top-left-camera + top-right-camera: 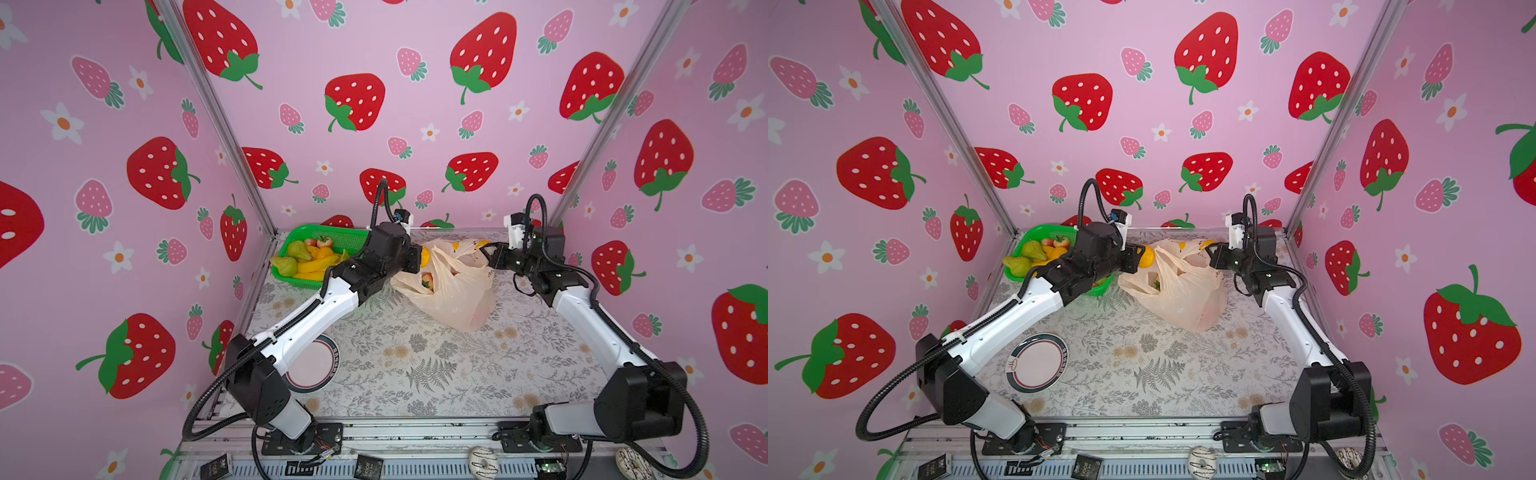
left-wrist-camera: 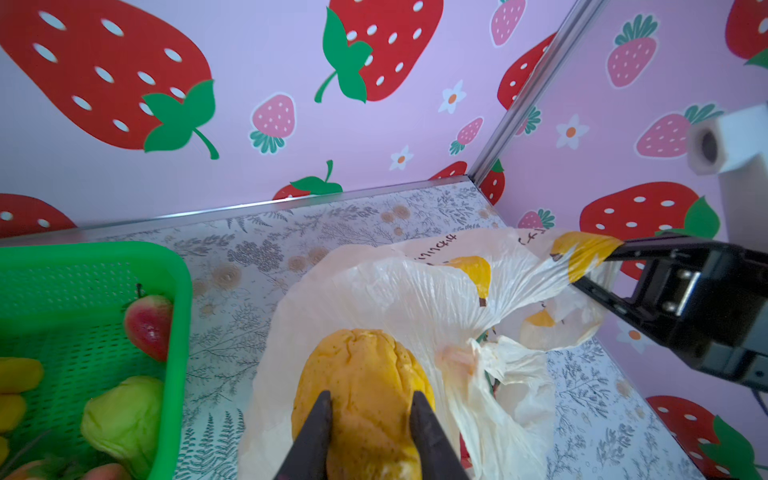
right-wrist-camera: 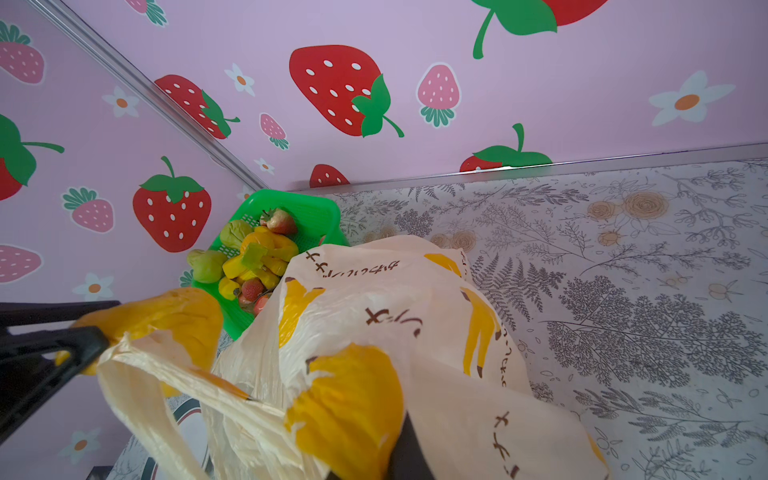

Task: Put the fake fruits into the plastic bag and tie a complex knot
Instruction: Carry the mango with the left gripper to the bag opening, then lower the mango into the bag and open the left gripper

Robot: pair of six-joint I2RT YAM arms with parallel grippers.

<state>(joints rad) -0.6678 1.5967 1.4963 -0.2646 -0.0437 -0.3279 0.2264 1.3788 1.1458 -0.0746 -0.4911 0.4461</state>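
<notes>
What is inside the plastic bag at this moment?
In the plastic bag, a red fruit with green top shows through the mouth. Crumpled film covers anything deeper.

plastic bag: 1 | green basket: 1 | plate: 1 | orange fruit above bag: 1 | green pears in basket: 2 | strawberries in basket: 2 visible | doughnuts at near edge: 2

A green basket sits far left on the floral table, a round plate nearer.
</notes>
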